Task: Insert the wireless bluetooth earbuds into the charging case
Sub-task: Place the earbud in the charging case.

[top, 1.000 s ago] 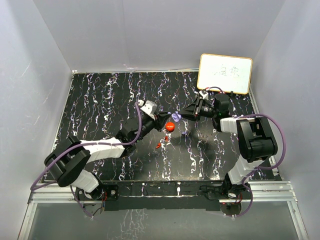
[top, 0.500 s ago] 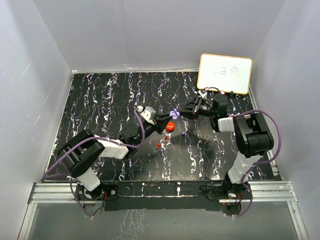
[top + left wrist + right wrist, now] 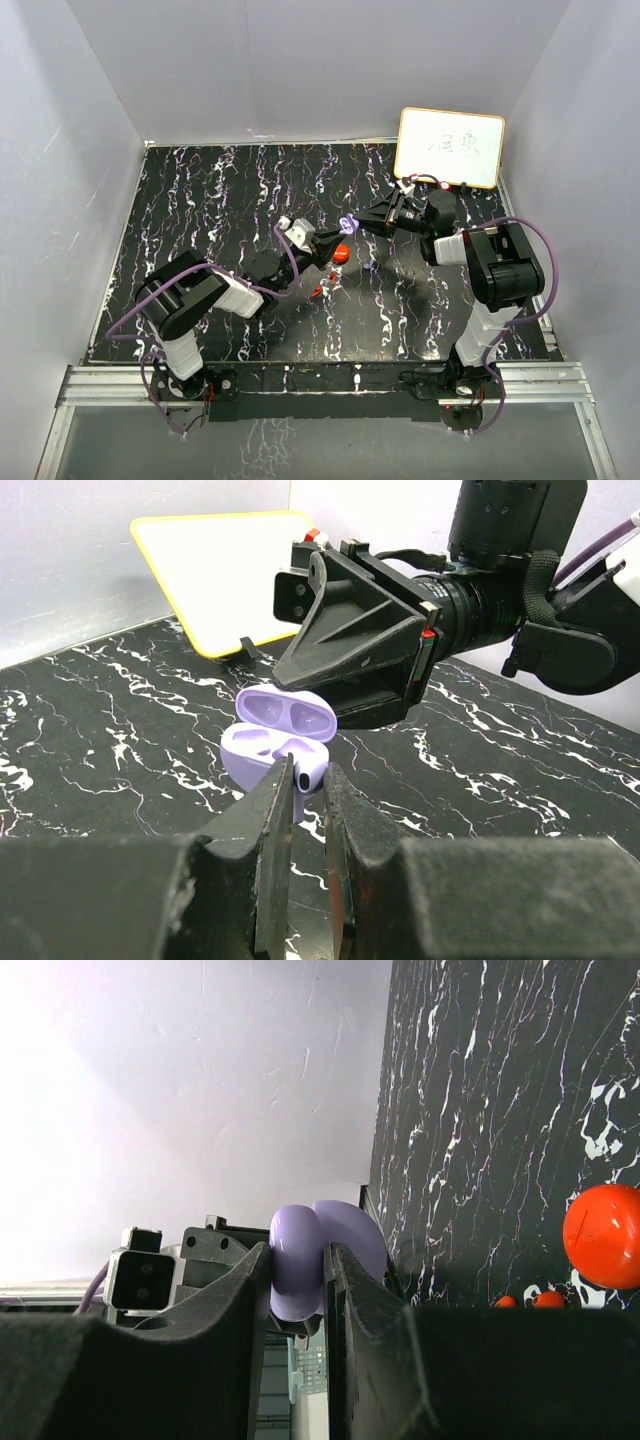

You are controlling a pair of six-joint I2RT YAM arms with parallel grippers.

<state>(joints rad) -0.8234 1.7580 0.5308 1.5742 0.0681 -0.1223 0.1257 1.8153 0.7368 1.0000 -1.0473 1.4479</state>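
My right gripper (image 3: 358, 222) is shut on the open lavender charging case (image 3: 348, 223), holding it above the table. The case also shows in the left wrist view (image 3: 275, 735), its lid up, and in the right wrist view (image 3: 300, 1260). My left gripper (image 3: 326, 243) is shut on a lavender earbud (image 3: 304, 772), held just in front of the case's open wells. A second lavender earbud (image 3: 368, 267) lies on the table. The round red case (image 3: 341, 254) and two red earbuds (image 3: 318, 290) lie below the grippers.
A white board with a yellow rim (image 3: 449, 147) stands at the back right of the black marbled table (image 3: 200, 210). White walls enclose the table on three sides. The red case (image 3: 603, 1235) lies close under the left gripper.
The right gripper has lifted the lavender case slightly up and back. The left arm has folded inward, its elbow shifting right, while its gripper stays by the case with the earbud.
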